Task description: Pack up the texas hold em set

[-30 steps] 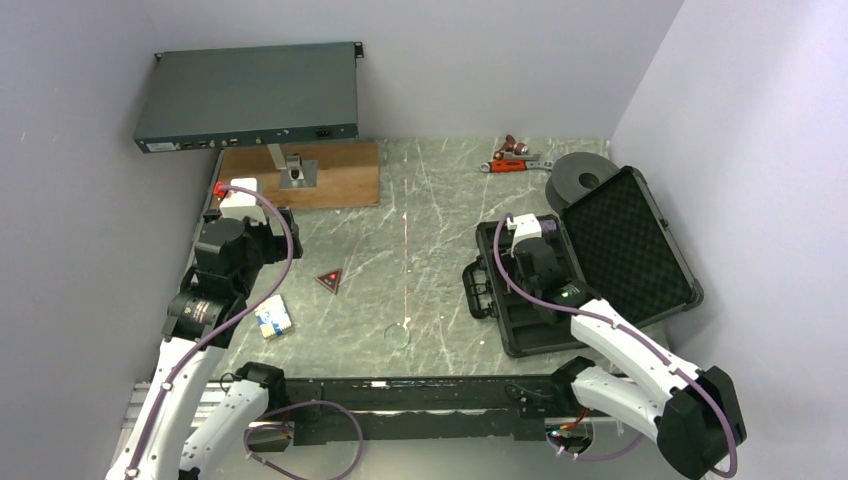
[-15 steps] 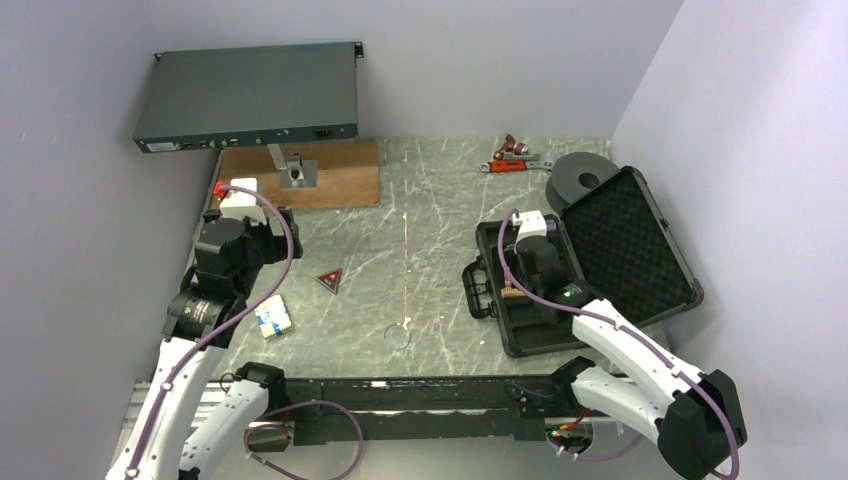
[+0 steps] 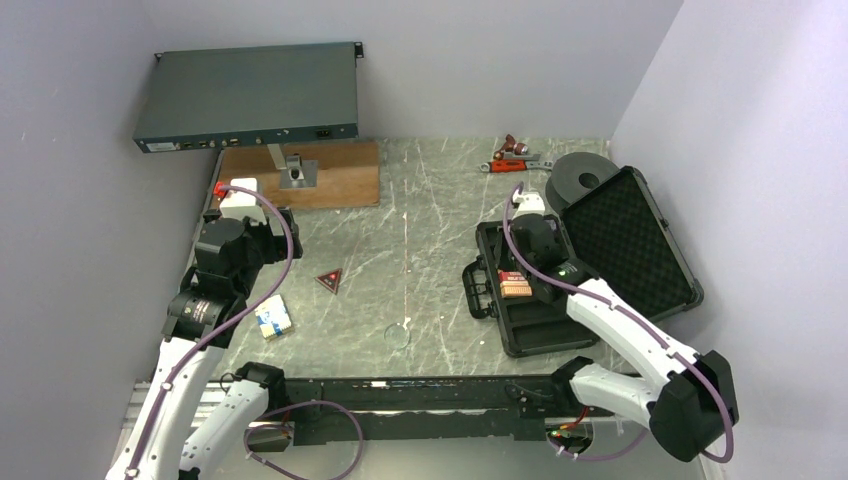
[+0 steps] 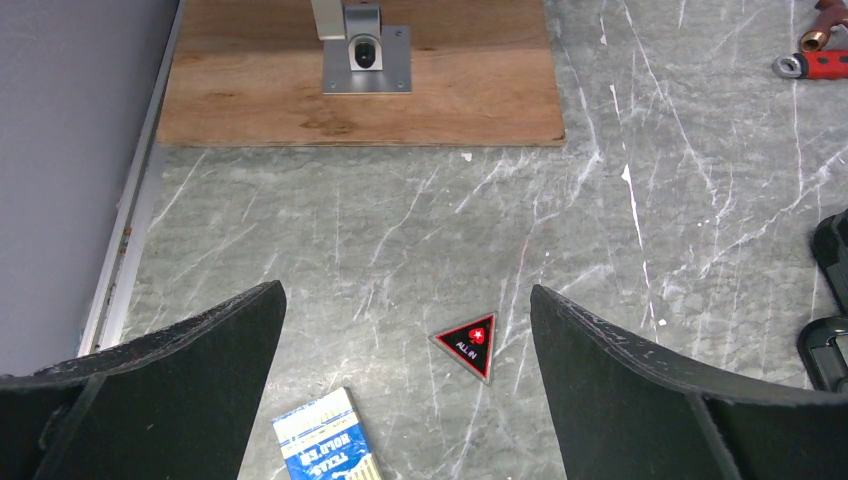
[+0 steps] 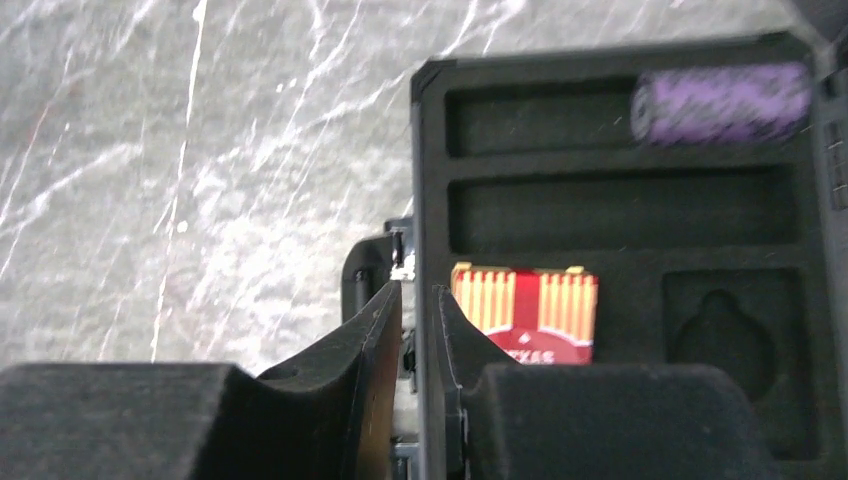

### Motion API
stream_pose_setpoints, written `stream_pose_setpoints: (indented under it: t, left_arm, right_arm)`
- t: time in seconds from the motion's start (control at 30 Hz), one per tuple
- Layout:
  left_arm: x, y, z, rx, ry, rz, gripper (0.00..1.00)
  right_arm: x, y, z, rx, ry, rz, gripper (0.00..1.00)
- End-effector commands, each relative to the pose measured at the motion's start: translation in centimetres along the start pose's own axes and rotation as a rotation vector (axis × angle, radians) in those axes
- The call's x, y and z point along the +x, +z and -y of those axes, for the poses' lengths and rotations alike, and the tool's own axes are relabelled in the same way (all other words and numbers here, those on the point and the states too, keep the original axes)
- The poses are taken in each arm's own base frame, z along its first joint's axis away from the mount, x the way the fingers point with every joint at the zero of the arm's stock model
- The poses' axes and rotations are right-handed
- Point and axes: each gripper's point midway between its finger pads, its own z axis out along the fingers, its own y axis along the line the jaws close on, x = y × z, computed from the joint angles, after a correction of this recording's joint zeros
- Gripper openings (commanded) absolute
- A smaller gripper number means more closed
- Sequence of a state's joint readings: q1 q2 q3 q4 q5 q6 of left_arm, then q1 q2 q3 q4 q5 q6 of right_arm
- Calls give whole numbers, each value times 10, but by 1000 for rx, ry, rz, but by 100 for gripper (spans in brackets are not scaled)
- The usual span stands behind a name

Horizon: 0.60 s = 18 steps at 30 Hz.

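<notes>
The black case (image 3: 545,338) lies open at the right, its foam lid (image 3: 625,245) laid back. A red card box (image 3: 515,285) (image 5: 525,312) sits in a foam slot by the handle (image 3: 478,290). A purple chip stack (image 5: 722,102) lies in a far slot. My right gripper (image 5: 417,288) hangs above the case's handle-side rim, shut, with nothing between its fingers. My left gripper (image 4: 405,295) is wide open, high above the red triangle (image 3: 329,280) (image 4: 468,343) and the blue-white card box (image 3: 272,318) (image 4: 325,445). A clear disc (image 3: 398,335) lies near the front edge.
A black ring-shaped spool (image 3: 580,180) stands behind the case lid. A red-handled tool (image 3: 515,160) (image 4: 815,62) lies at the back. A wooden board (image 3: 300,175) (image 4: 360,90) with a metal bracket supports a grey rack unit (image 3: 250,95) at the back left. Walls close both sides.
My right gripper has let go of the red card box in the case, pulled back toward the case's far end and closed. The left arm has not moved.
</notes>
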<state>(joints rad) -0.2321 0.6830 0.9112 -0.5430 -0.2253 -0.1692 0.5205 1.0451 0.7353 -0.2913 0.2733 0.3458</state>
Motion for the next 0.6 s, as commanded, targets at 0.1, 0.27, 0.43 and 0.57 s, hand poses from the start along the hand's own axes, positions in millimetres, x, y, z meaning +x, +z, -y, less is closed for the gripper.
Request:
stream_pose_setpoints:
  t: [0.1,0.27,0.43,0.57]
  left_arm:
    - [-15,-2,0,4,-3,49,99]
    - [-15,-2,0,2,-4,50,99]
    - [-15,-2,0,0,-4,50,99]
    - [-14,-2,0,1,-3,46,99]
  right_arm:
    - [49,-3,-2,-21,92,-155,18]
    - [83,-1,15,60,109,-243,18]
    - [92,0,21,112,124,-293,19]
    - [91,-1,24,133,128,-301,20]
